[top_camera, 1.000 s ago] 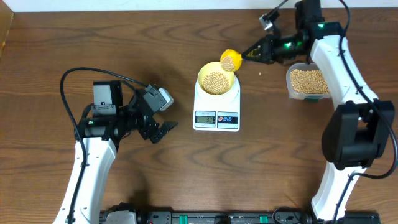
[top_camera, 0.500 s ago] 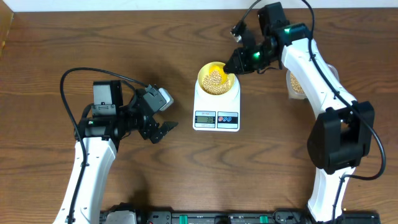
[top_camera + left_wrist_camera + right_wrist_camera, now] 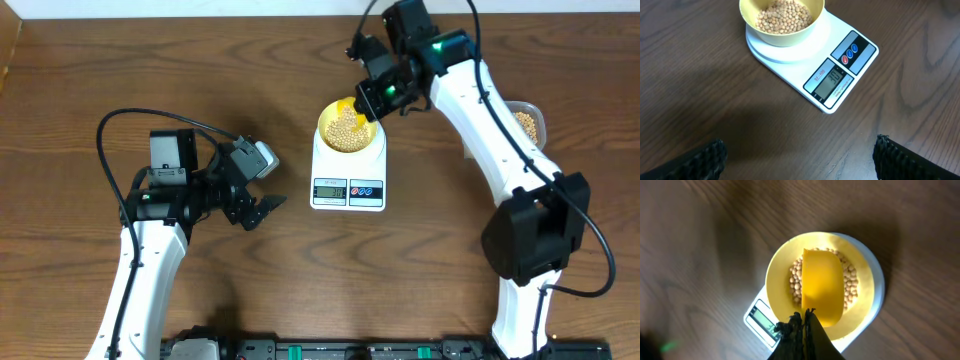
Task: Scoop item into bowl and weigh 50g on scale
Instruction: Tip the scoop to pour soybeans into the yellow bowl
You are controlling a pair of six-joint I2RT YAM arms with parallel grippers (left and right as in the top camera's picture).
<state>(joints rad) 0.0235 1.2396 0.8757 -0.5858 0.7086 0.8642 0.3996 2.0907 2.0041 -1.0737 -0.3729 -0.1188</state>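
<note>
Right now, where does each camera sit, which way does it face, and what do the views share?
Overhead: above the table, facing straight down; both arms show.
Left wrist: on the left arm, facing obliquely down at scale and bowl; open left tool at bottom corners.
Right wrist: above the bowl, facing down; right tool grips the yellow scoop.
Shared: bowl of beans on scale, in all three.

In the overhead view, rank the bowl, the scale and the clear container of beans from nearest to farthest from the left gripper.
Measured from the left gripper:
1. scale, toward the middle of the table, its display end closest.
2. bowl, standing on the scale's far end.
3. clear container, far across on the right side of the table, partly hidden.
</note>
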